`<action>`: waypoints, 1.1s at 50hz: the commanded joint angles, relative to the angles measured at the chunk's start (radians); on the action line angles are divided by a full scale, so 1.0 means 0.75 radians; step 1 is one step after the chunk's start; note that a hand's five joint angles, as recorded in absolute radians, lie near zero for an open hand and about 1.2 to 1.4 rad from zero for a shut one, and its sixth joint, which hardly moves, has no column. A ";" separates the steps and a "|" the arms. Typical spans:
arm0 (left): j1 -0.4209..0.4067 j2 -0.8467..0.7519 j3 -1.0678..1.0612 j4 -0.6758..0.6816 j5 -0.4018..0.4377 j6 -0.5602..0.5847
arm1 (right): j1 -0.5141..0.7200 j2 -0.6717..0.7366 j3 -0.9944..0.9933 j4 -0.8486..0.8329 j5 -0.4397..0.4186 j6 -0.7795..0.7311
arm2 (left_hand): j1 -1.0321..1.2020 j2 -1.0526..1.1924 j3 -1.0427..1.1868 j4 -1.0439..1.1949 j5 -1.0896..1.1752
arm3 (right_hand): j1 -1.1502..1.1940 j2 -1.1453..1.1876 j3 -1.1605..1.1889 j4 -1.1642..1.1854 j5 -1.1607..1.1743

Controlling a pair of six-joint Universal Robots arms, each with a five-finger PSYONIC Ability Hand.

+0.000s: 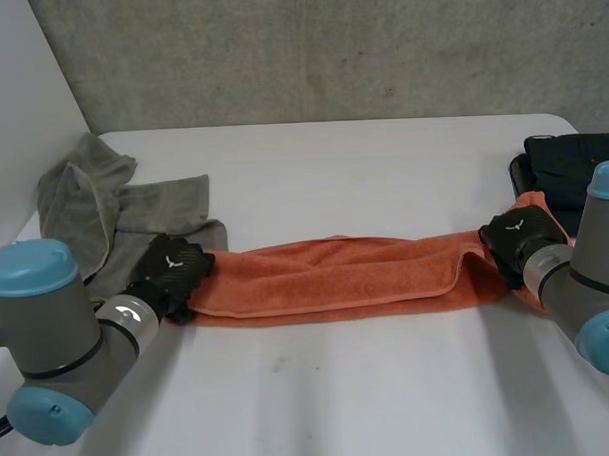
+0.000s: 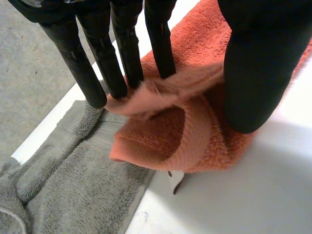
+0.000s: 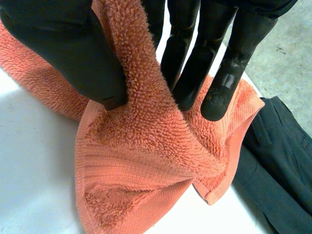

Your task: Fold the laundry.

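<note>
The counter (image 1: 320, 388) carries the orange towel (image 1: 336, 277), lying as a long folded strip. The left hand (image 1: 171, 273) and the right hand (image 1: 520, 238) each pinch one short end between fingers and thumb. Step in hand: probably spreading the towel open. The next move calls for lifting it stretched between both hands.

We read no words or numbers anywhere on the desk (image 1: 340, 387). A small white emblem (image 1: 172, 260) marks the back of the left hand (image 1: 178, 275), a second emblem (image 1: 521, 223) the right hand (image 1: 515, 243). A white label (image 2: 176, 181) hangs from the orange towel (image 2: 195, 141) beyond the left fingers, its print too small to tell.
</note>
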 commanded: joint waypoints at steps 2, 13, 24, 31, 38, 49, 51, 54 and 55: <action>-0.011 -0.006 0.033 0.003 0.003 -0.001 | -0.004 -0.001 0.007 -0.005 -0.003 -0.001 | 0.312 0.330 0.334 0.330 0.332 | 0.548 0.293 0.295 0.276 0.311; -0.062 -0.043 0.090 -0.009 -0.009 0.001 | -0.006 -0.003 0.007 -0.003 -0.007 -0.001 | 0.789 0.807 0.811 0.807 0.809 | 0.548 0.293 0.295 0.276 0.311; -0.064 0.241 0.138 -0.093 -0.228 -0.010 | -0.010 -0.295 -0.025 0.315 -0.003 -0.264 | 1.036 1.054 1.058 1.054 1.056 | 0.548 0.293 0.295 0.276 0.311; -0.060 0.483 0.095 -0.268 -0.236 -0.016 | -0.040 -0.441 -0.068 0.527 -0.007 -0.412 | 1.036 1.054 1.058 1.054 1.056 | 0.548 0.293 0.295 0.276 0.311; -0.064 0.341 0.113 -0.338 -0.228 -0.006 | -0.055 -0.402 -0.052 0.562 -0.007 -0.461 | 1.036 1.054 1.058 1.054 1.056 | 0.548 0.293 0.295 0.276 0.311; -0.071 -0.043 0.761 -0.230 -0.262 -0.016 | -0.040 -0.116 -0.395 0.033 -0.011 -0.435 | 1.036 1.054 1.058 1.054 1.056 | 0.548 0.293 0.295 0.276 0.311; -0.081 -0.057 0.928 -0.142 -0.265 -0.020 | -0.040 -0.099 -0.483 -0.187 -0.013 -0.430 | 1.036 1.054 1.058 1.054 1.056 | 0.548 0.293 0.295 0.276 0.311; -0.097 -0.049 1.063 0.078 -0.267 -0.010 | -0.036 -0.103 -0.539 -0.446 -0.013 -0.406 | 1.036 1.054 1.058 1.054 1.056 | 0.548 0.293 0.295 0.276 0.311; -0.101 -0.043 1.074 0.150 -0.269 -0.016 | -0.032 -0.111 -0.545 -0.627 -0.027 -0.382 | 1.036 1.054 1.058 1.054 1.056 | 0.548 0.293 0.295 0.276 0.311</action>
